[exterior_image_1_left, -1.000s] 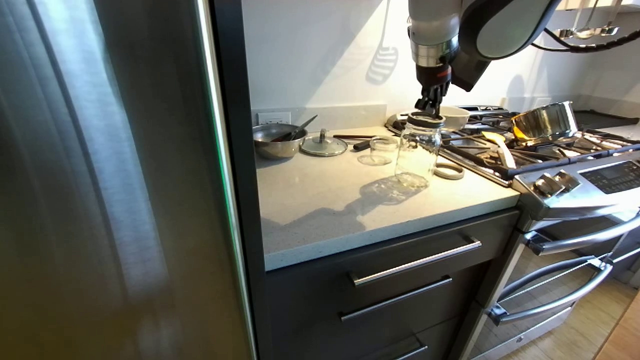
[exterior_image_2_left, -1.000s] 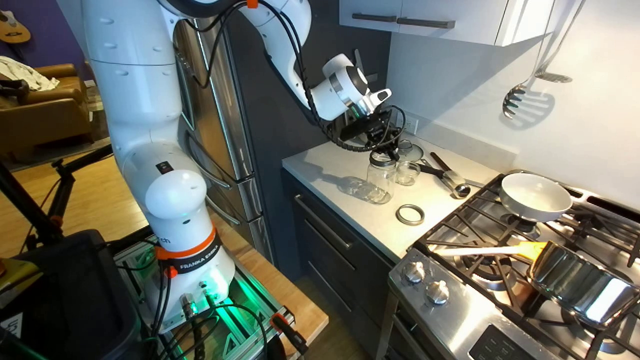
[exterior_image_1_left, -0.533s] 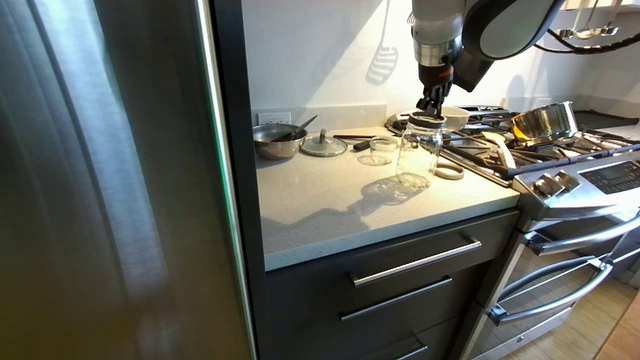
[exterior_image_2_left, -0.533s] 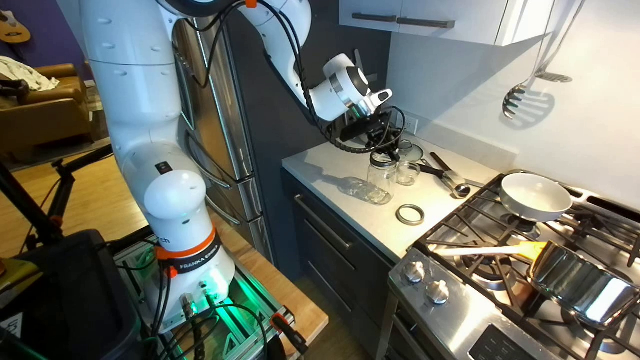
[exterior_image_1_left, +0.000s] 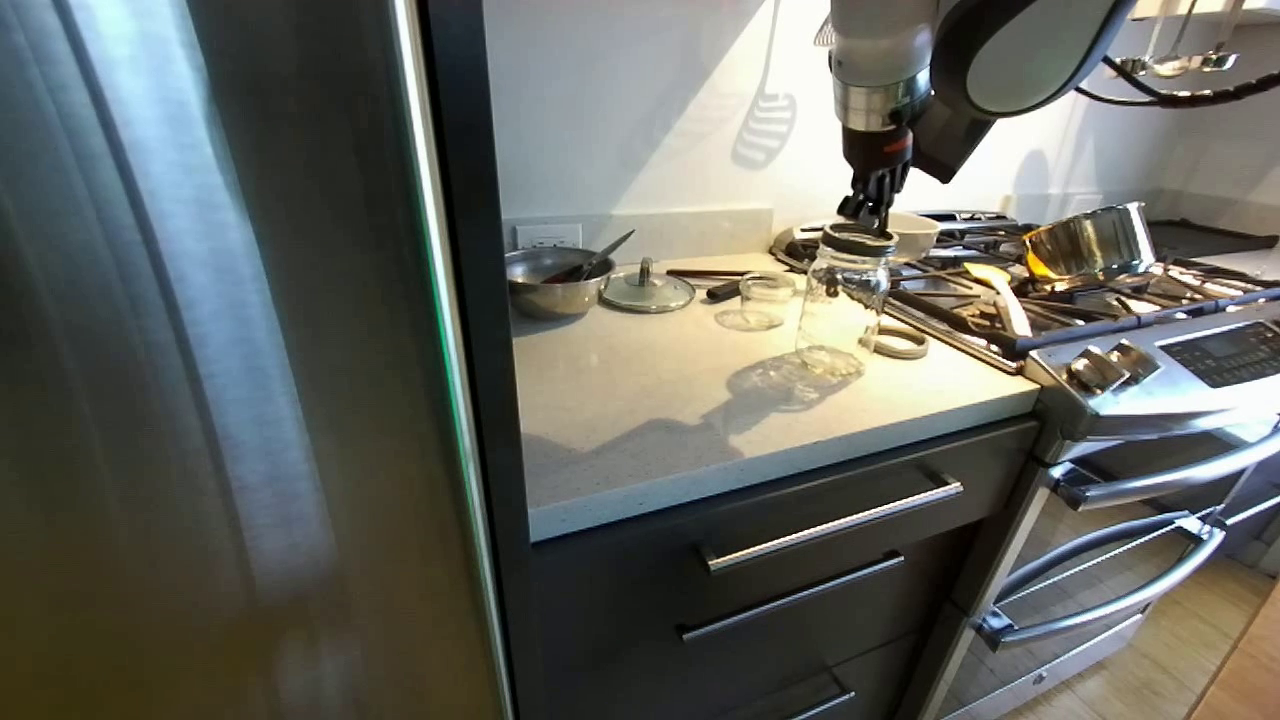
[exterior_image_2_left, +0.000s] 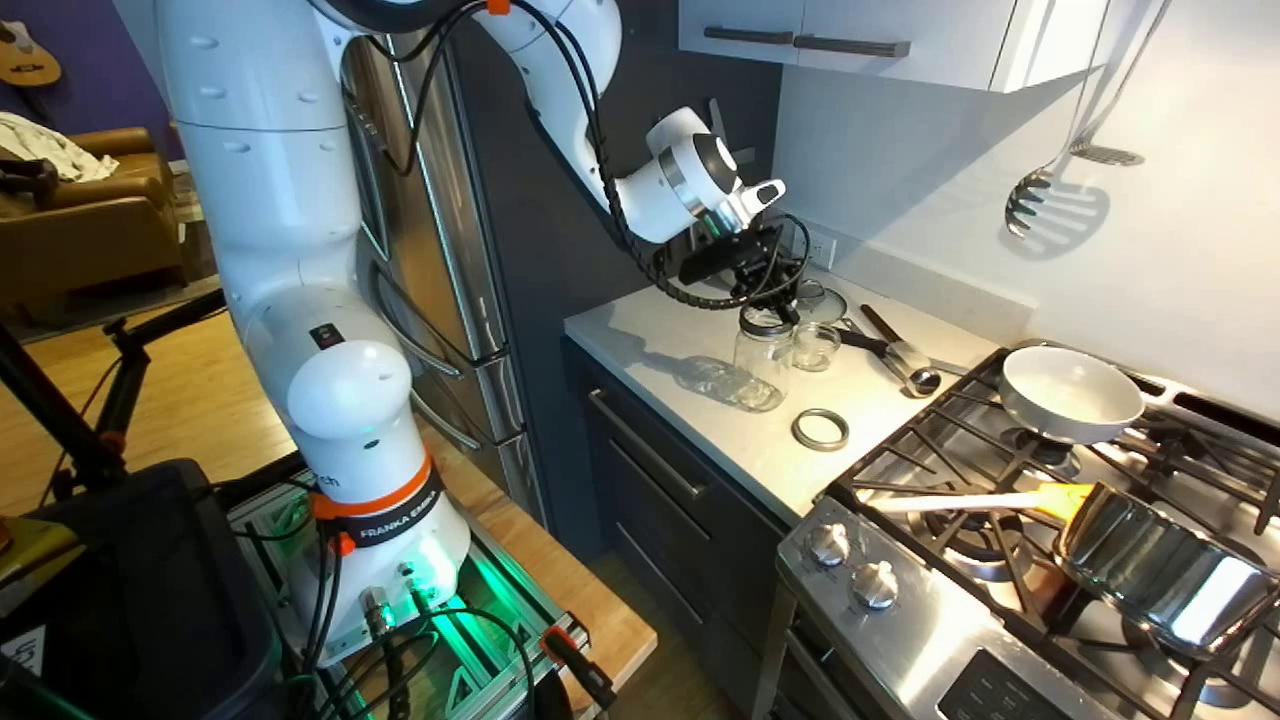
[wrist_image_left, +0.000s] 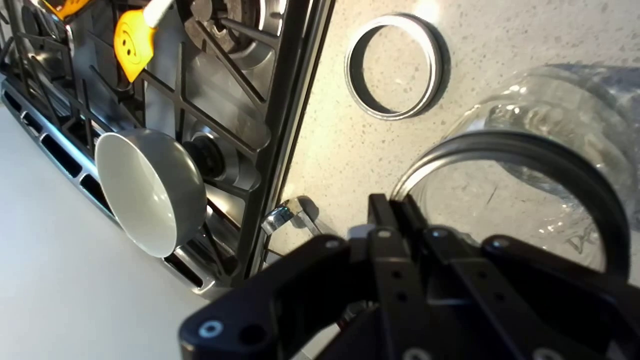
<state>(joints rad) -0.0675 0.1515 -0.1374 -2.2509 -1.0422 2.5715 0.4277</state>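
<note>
I see a tall, clear glass jar (exterior_image_1_left: 842, 305) at the counter (exterior_image_1_left: 620, 375), near the stove (exterior_image_2_left: 920, 640), its wide mouth rimmed by a dark metal ring (wrist_image_left: 555, 156). The pincer (wrist_image_left: 398, 201) is clamped on the ring's edge. Since a second ago, both have shifted slightly stoveward; a loose silver band (wrist_image_left: 356, 70) lies unmoved.
</note>
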